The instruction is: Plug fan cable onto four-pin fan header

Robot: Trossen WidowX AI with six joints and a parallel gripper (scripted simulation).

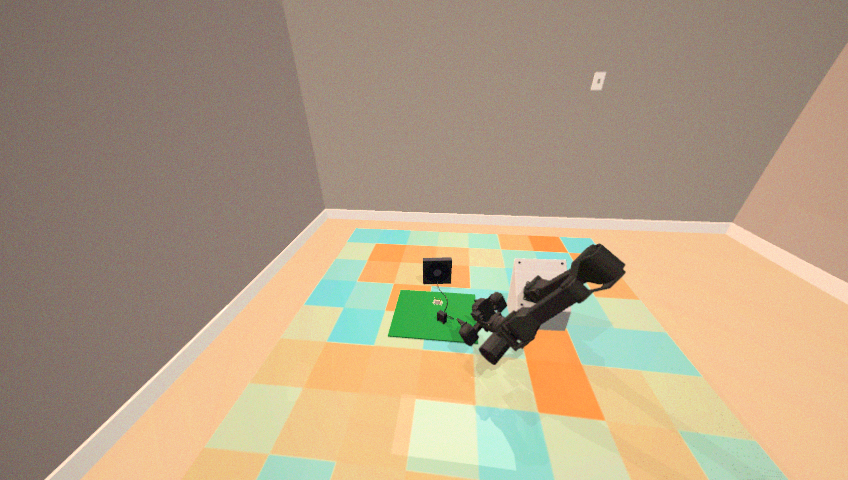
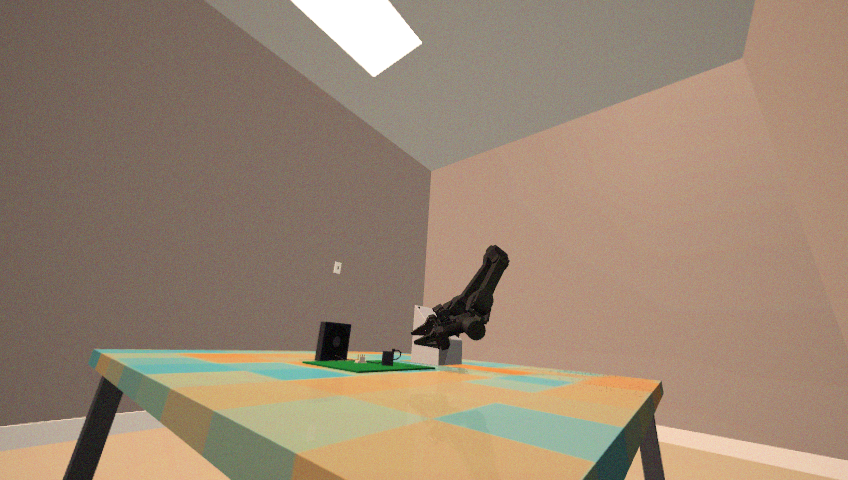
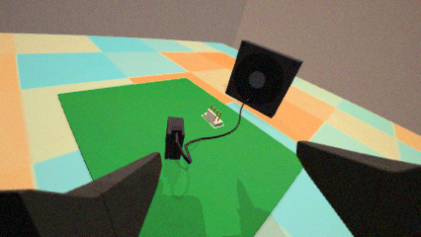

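The black plug (image 1: 441, 317) (image 2: 387, 358) (image 3: 174, 140) stands upright on the green board (image 1: 407, 324) (image 3: 114, 118), apart from the header. Its cable (image 3: 212, 137) loops beside it and runs to the black fan (image 1: 437, 270) (image 2: 334, 342) (image 3: 257, 94). The white fan header (image 1: 437, 302) (image 2: 361, 359) (image 3: 212, 118) has bare upright pins, with nothing on it. It is beyond the plug and to its right in the wrist view. My gripper (image 1: 465, 314) (image 2: 412, 337) (image 3: 228, 153) is wide open and empty, raised back from the plug, touching neither plug nor board.
The fan stands upright behind the board. A white box-like block (image 1: 538, 270) (image 2: 425, 355) with dark dots stands behind the arm, right of the board. The patchwork tabletop (image 1: 357, 368) (image 2: 333, 410) lies around them.
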